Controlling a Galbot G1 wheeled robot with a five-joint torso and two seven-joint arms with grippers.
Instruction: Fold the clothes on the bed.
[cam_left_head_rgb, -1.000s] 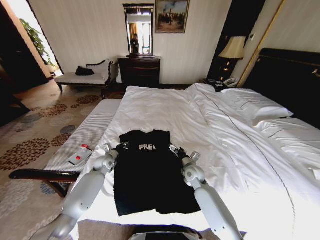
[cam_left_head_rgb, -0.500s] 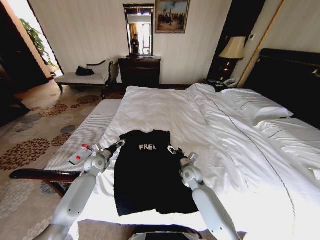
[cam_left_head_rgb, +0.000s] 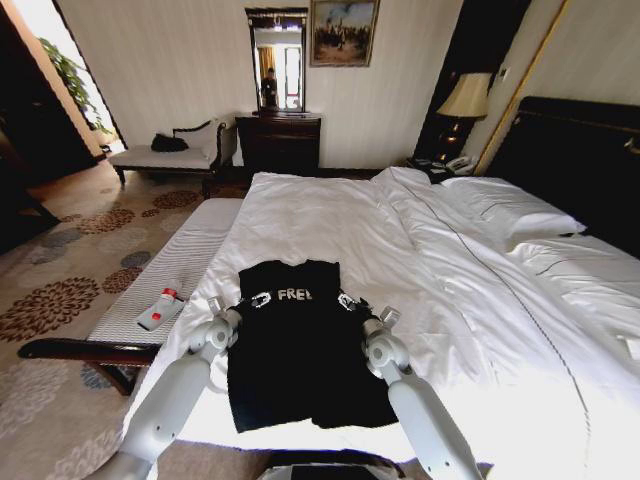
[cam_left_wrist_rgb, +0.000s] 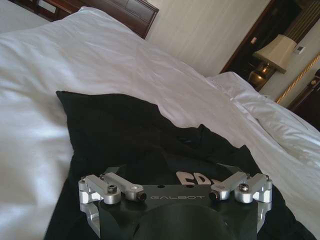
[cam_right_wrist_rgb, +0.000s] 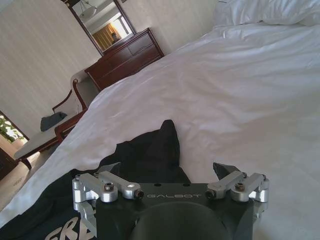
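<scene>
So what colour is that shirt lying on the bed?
Black T-shirt with white lettering on the chest, clearest in the head view.

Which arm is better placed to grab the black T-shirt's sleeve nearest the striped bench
Left, probably. The left gripper hovers over the black short-sleeved T-shirt on the bench side, jaws open, beside the white lettering. The right gripper sits at the opposite shoulder, toward the pillows, and would have to cross the shirt.

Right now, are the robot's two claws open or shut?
Left gripper: open, over the black T-shirt, holding nothing.
Right gripper: open, at the shirt's other side, holding nothing.
</scene>
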